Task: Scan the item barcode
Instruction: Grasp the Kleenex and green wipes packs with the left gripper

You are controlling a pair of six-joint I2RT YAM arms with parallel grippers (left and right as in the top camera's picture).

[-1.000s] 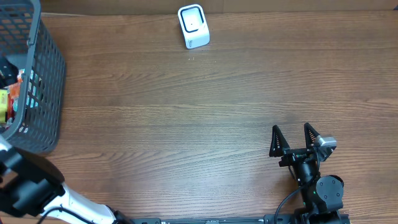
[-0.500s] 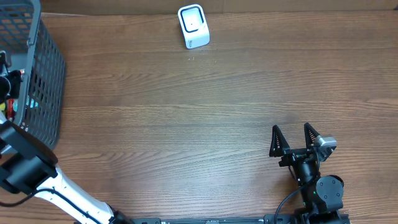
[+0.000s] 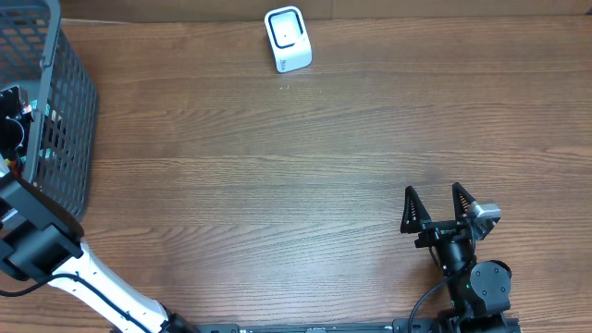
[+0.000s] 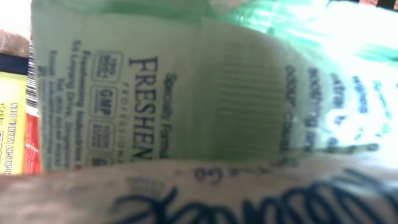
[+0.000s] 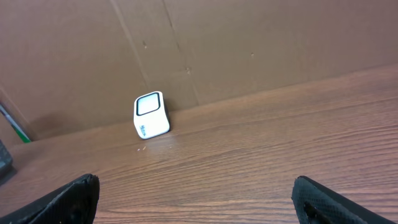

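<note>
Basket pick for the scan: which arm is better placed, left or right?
Left. The left gripper is inside the basket, its wrist view filled by a green pouch. The right gripper sits open at the table's opposite end, touching nothing.

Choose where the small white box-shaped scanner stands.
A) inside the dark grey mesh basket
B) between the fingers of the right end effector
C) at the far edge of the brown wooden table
C: the small white box-shaped scanner stands at the far edge of the brown wooden table, apart from the dark grey mesh basket and the open right end effector.
</note>
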